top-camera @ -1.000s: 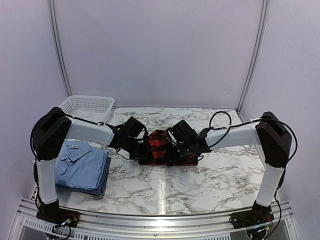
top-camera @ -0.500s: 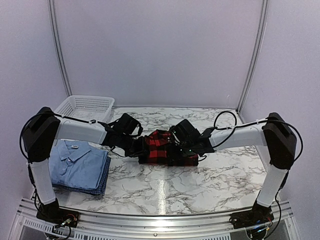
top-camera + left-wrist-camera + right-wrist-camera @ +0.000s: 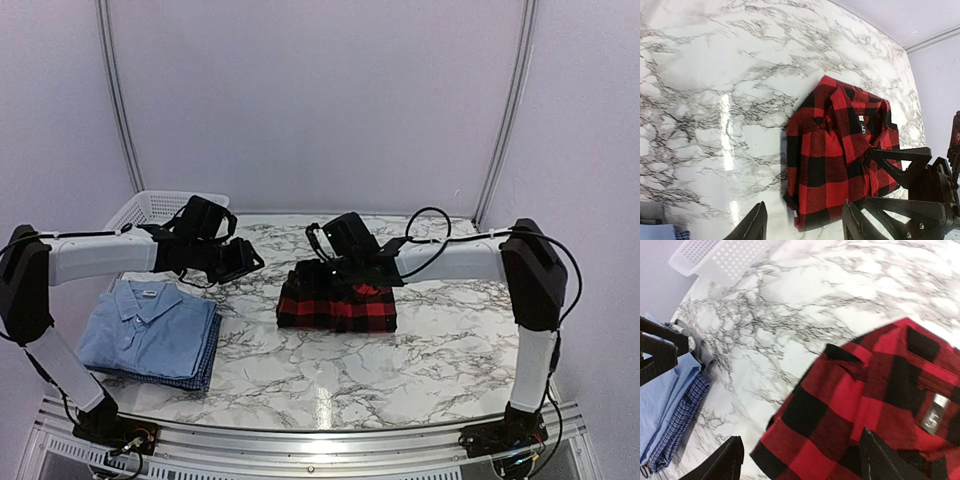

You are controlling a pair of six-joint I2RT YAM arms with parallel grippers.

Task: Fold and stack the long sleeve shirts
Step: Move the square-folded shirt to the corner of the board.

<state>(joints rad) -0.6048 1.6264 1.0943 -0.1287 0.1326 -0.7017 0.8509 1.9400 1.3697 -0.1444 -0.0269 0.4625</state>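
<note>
The red-and-black plaid shirt (image 3: 336, 306) lies folded on the marble table near the middle, and nothing holds it. My left gripper (image 3: 238, 264) hangs open to its left, clear of the cloth. Above the plaid shirt's far edge my right gripper (image 3: 326, 264) is open too. In the left wrist view the plaid shirt (image 3: 839, 156) lies ahead of the open left gripper (image 3: 805, 227). The right wrist view has the open right gripper (image 3: 802, 462) over the plaid shirt (image 3: 865, 415). A folded light blue shirt (image 3: 150, 322) rests on a blue checked one (image 3: 205, 368) at the near left.
A white mesh basket (image 3: 150, 207) stands at the back left corner, behind the left arm. The shirt stack sits close to the table's left and near edges. White walls close in the table on three sides.
Both grippers have opened and let go of the plaid shirt. The left arm has swung away to the left, the right has drawn back, and the shirt now lies folded, partly hidden by the right gripper.
</note>
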